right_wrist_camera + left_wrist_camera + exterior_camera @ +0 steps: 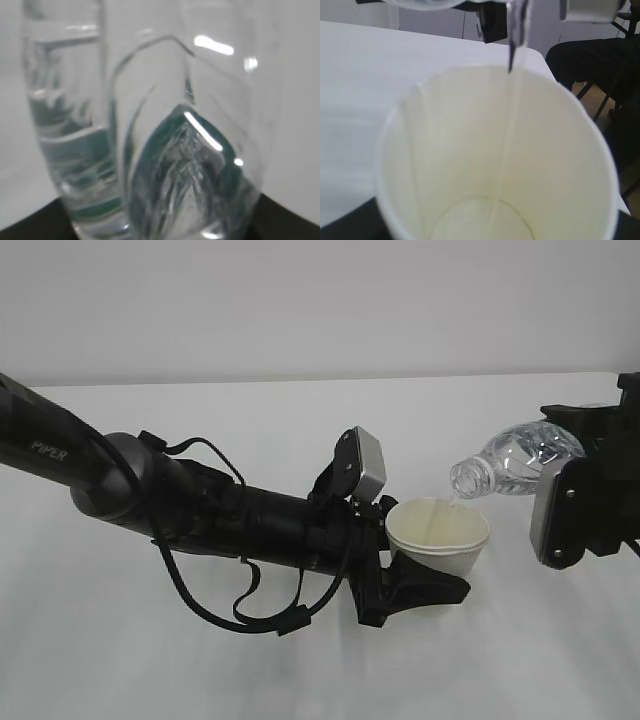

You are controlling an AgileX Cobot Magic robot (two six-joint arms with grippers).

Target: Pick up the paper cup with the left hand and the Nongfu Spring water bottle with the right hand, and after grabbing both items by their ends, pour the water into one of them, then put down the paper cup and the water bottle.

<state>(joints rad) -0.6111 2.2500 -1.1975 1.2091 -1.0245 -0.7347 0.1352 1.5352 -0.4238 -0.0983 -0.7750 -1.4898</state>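
I am holding the paper cup (440, 537) upright above the bench (300, 660) with the left hand (415, 590), jaws partly open and clamped low on its base so the mouth is facing up; the right hand (575, 505), jaws part-open around the Nongfu Spring water bottle (515, 462), is tipping it neck-down; the water (512, 125) is streaming thinly into the cup

White tabletop (300, 660) filling the lower view, plain pale grey wall (300, 300) from 10 to 2 o'clock, soft even light, dark chair-like furniture (600, 65) at 2 o'clock beyond the table edge in the left wrist view
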